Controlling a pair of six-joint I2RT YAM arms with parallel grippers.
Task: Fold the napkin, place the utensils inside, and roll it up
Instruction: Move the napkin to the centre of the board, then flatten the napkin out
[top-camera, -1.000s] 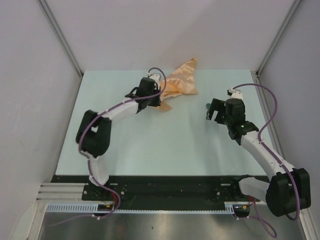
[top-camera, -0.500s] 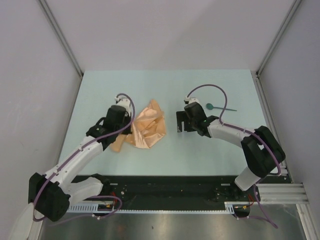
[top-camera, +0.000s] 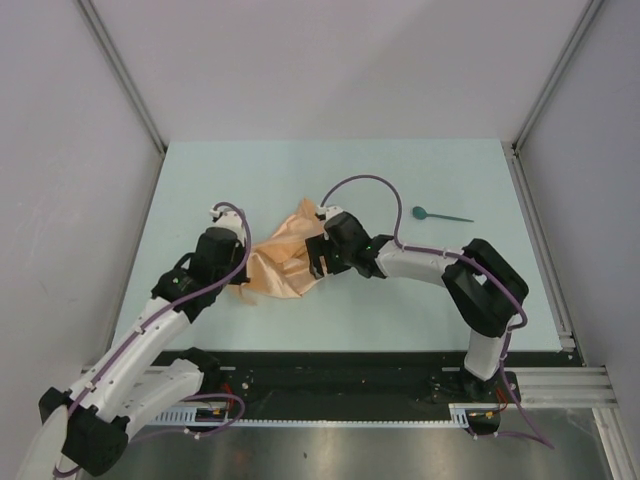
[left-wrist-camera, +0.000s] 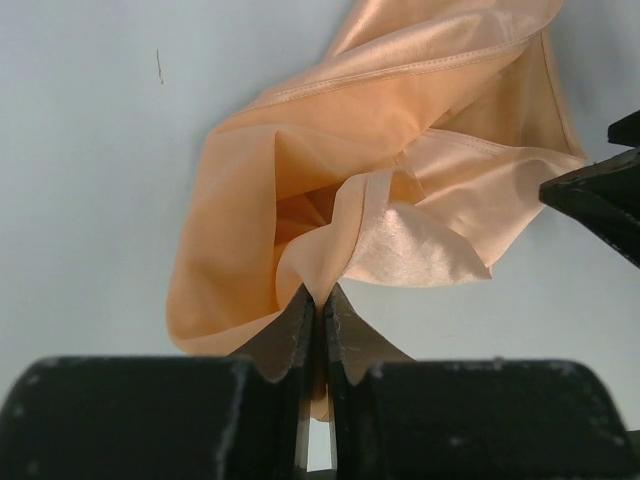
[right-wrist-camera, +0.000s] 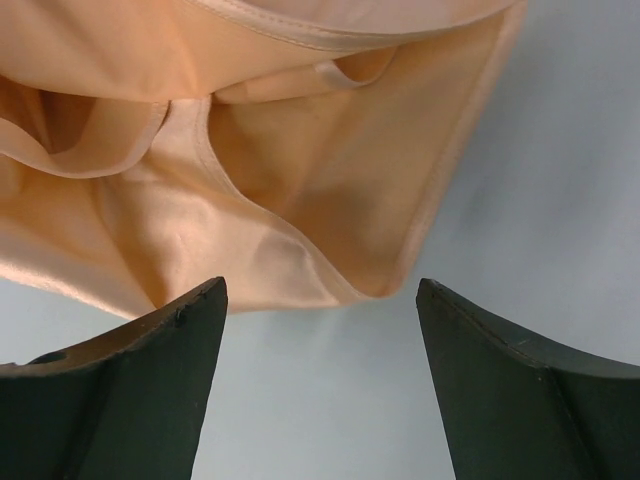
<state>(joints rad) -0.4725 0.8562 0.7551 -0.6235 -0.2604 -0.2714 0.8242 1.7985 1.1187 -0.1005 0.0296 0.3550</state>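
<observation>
The peach-orange napkin (top-camera: 283, 258) lies crumpled in the middle of the pale table, between the two grippers. My left gripper (top-camera: 243, 268) is shut on a pinched fold at the napkin's left edge; the left wrist view shows the cloth (left-wrist-camera: 380, 180) clamped between the closed jaws (left-wrist-camera: 318, 300). My right gripper (top-camera: 316, 258) is open at the napkin's right edge, and the cloth's corner (right-wrist-camera: 300, 190) sits just beyond its fingertips (right-wrist-camera: 320, 300), untouched. The dark teal spoon (top-camera: 440, 215) lies flat at the far right, clear of both grippers.
The pale green table (top-camera: 300, 170) is fenced by grey walls with metal posts at the back corners. A black rail (top-camera: 330, 375) runs along its near edge, where the arm bases sit.
The left gripper has dragged the napkin from the far middle toward the table's centre. The right arm has swung left, away from the spoon, up to the napkin's right edge.
</observation>
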